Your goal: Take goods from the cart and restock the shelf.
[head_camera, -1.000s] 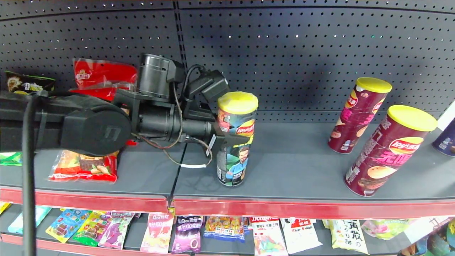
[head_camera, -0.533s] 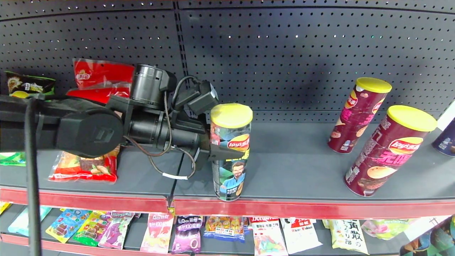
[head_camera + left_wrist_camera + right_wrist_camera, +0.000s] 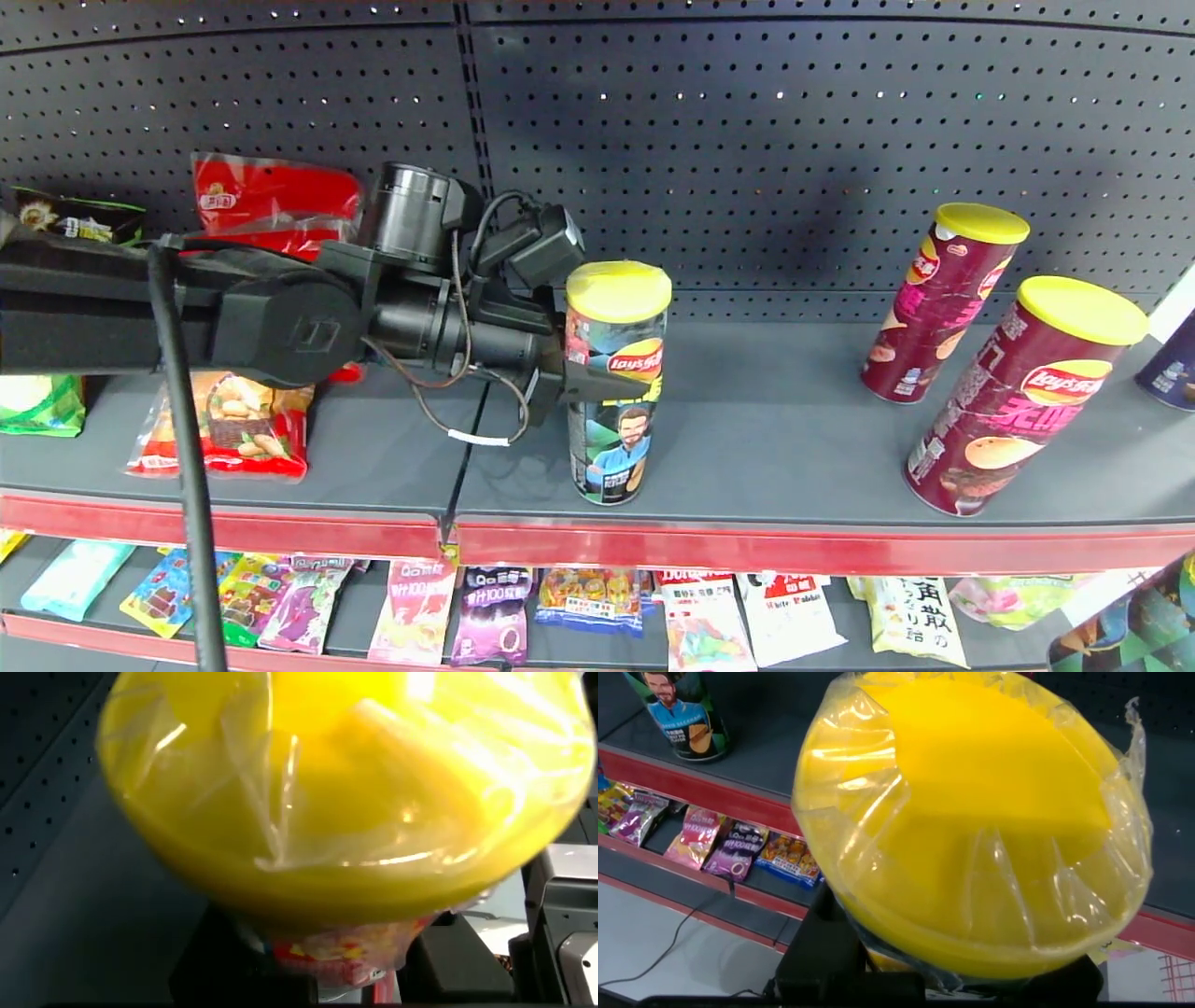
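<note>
A chip can [image 3: 616, 383] with a yellow lid and a man's picture stands upright at the front of the grey shelf [image 3: 775, 439], near its middle. My left gripper [image 3: 597, 381] comes in from the left and is shut on its upper half. The left wrist view has that yellow lid [image 3: 346, 793] close up. In the right wrist view a second yellow-lidded chip can [image 3: 971, 821] sits in my right gripper, in front of and below the shelf's red edge [image 3: 738, 798]. The left arm's can [image 3: 687, 714] shows beyond it. The right fingers are hidden under the lid.
Two maroon chip cans [image 3: 943, 299] [image 3: 1022, 392] stand at the shelf's right. Snack bags [image 3: 219, 434] and a red bag [image 3: 271, 201] lie at the left, behind my left arm. Open shelf lies between the held can and the maroon cans. Candy packets [image 3: 495, 611] fill the lower shelf.
My left gripper brought the can forward and lower toward the shelf's front edge, then pushed it slightly back and to the right. The maroon cans stayed put.
</note>
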{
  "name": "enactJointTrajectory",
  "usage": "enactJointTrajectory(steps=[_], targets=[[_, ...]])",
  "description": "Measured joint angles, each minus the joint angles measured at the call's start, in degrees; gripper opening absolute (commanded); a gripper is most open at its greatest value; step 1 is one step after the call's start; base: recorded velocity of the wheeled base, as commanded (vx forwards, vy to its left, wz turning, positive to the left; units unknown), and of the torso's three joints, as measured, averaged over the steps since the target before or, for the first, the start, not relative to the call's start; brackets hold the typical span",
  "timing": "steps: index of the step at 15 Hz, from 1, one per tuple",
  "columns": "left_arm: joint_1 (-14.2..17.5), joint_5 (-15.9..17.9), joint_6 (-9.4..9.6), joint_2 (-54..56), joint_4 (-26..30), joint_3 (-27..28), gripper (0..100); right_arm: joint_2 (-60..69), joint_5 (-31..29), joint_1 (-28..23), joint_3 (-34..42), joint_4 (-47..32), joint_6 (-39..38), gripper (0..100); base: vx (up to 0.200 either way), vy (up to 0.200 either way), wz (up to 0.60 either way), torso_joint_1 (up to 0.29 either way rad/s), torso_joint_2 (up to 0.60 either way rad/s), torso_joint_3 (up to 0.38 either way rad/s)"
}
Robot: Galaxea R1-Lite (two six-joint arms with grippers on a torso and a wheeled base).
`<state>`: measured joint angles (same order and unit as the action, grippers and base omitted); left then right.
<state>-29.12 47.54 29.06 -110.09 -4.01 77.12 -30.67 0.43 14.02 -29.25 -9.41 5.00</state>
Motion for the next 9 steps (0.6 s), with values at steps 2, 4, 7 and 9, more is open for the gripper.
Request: enactJointTrajectory(steps=[2, 4, 7, 9], targets=[[0.1, 0.49, -0.02, -0.63, 0.11, 0.33, 0, -0.09, -0.02, -0.05, 0.06, -0.02, -0.02, 0, 0.0, 0.0, 0.0, 0.0, 0.0, 0.0], [0.13, 1.15, 0.0, -0.9, 0.1, 0.04, 0, -0.15, 0.0, -0.07, 0.06, 0.0, -0.02, 0, 0.0, 0.0, 0.0, 0.0, 0.0, 0.0], [0.52, 2.77, 0.16, -1.01, 0.05, -0.11, 0, -0.48, 0.0, -0.05, -0.07, 0.06, -0.02, 0, 0.0, 0.0, 0.0, 0.0, 0.0, 0.0], [0.51, 3.45, 0.05, -1.05, 0.34, -0.13, 0, -0.89, 0.0, -0.07, -0.29, 0.11, 0.0, 0, 0.0, 0.0, 0.0, 0.0, 0.0, 0.0]])
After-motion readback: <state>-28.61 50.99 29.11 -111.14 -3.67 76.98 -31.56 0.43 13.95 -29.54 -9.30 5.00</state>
